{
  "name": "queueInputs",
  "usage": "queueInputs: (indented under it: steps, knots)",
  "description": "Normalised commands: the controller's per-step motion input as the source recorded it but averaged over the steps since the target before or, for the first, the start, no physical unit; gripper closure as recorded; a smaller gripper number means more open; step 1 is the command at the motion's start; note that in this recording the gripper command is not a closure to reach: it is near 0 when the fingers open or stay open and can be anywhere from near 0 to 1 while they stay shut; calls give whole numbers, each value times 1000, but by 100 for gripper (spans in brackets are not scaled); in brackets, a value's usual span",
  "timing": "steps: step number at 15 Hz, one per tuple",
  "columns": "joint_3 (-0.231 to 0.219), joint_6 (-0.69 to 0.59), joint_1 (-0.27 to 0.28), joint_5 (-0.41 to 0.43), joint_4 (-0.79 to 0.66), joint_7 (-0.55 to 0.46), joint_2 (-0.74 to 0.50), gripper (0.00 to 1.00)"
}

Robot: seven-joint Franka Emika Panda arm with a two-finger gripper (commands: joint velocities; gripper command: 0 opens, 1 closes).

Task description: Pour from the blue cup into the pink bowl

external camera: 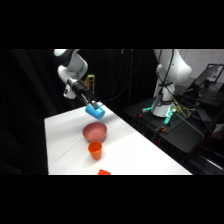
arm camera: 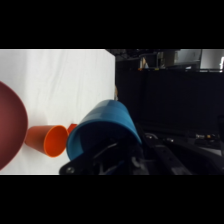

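Clamped on the tilted bright blue plastic cup (external camera: 95,110), the claw (external camera: 90,105) should centre its mouth above the far round salmon-pink plastic bowl (external camera: 94,132) before tipping further.

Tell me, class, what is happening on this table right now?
A white robot arm's claw holds the blue cup in the air, tipped over sideways above the far rim of the pink bowl, as if pouring. An orange cup stands upright on the white table just in front of the bowl.
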Motion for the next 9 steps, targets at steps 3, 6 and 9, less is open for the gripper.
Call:
queueInputs:
  steps: [3, 6, 9]
  knots:
    - [62, -386, -110, 154, 457, -27, 262, 9]
    - [-30, -43, 46, -17, 194, 105, -24, 9]
    - [-137, 449, 233, -231, -190, 189, -385, 9]
